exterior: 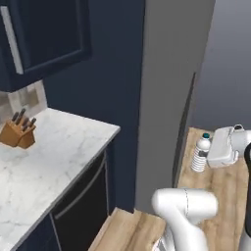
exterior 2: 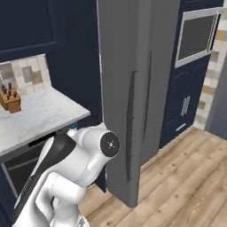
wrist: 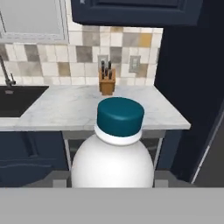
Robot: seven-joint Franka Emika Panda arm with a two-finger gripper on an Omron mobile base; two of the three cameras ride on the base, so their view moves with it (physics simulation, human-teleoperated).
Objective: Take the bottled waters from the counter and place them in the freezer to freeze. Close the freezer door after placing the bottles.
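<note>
The gripper (exterior: 208,153) is clamping the clear ribbed water bottle (exterior: 200,153) upright in mid-air, off the marble counter (exterior: 59,147). It should be kept level while swinging toward the freezer. The freezer door (exterior 2: 128,106) is standing in the way. A knife block (wrist: 107,82) is sitting back on the counter.

A clear ribbed bottle (exterior: 200,153) with a blue cap and white label stands upright in the air over the wood floor, held at the hand, just beside the grey freezer door (exterior: 169,98). In the hand view the bottle (wrist: 114,155) looms close, cap up. The door is open, its thin dark bar handle (exterior 2: 130,125) upright. The marble counter (exterior: 44,157) lies well apart to the left.
</note>
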